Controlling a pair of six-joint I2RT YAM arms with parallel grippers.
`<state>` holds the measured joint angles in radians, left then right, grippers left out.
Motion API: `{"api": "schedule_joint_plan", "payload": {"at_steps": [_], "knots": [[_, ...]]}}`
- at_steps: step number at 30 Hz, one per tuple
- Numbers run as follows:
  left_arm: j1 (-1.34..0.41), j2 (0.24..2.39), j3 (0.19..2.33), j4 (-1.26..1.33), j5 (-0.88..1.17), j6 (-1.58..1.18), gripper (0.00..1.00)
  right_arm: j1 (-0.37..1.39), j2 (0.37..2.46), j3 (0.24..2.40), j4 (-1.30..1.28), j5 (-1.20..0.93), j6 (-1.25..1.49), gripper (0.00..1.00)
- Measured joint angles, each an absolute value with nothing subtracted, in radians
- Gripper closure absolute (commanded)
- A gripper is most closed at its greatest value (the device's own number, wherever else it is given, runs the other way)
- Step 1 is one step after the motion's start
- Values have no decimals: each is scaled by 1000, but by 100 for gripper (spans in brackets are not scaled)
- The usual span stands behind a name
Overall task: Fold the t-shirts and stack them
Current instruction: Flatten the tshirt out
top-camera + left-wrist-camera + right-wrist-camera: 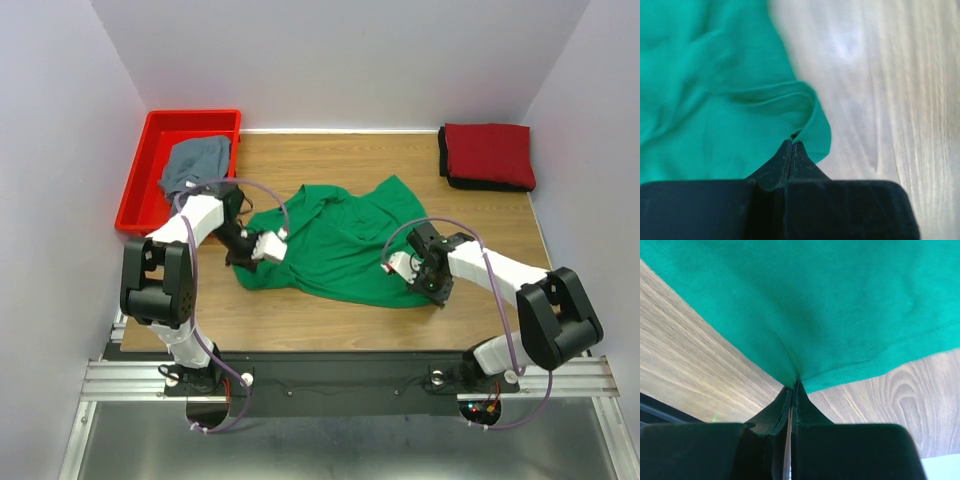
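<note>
Left claw [791,143] is pinched closed on the green t-shirt [345,245], seemingly at a sleeve; right claw [792,385] clamps its hem, low over the tabletop [300,325].

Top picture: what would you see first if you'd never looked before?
The bright green t-shirt, crumpled in the middle of the wooden table, with the left gripper and right gripper each pinching an edge. Next, the red bin at the far left corner holding a grey-blue shirt, and the folded dark red shirt at the far right.

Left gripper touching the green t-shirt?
Touching. Left wrist view: the left gripper is shut on an edge of the green t-shirt, cloth pinched between its tips.
</note>
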<state>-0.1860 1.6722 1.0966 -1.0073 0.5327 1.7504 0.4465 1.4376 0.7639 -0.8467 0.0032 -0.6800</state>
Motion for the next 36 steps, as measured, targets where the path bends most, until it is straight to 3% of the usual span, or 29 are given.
{"api": "schedule_joint_plan", "payload": {"at_steps": [11, 19, 25, 36], "knots": [[-65, 1592, 1531, -930, 650, 1230, 100, 278, 1339, 1055, -859, 44, -636, 99], [-65, 1352, 1493, -768, 636, 869, 100, 228, 1232, 1208, -857, 113, -603, 99], [-65, 990, 1401, -534, 516, 605, 100, 228, 1097, 1298, -870, 183, -584, 100], [-65, 648, 1501, -439, 463, 421, 100, 229, 883, 1629, -882, 249, -606, 100]]}}
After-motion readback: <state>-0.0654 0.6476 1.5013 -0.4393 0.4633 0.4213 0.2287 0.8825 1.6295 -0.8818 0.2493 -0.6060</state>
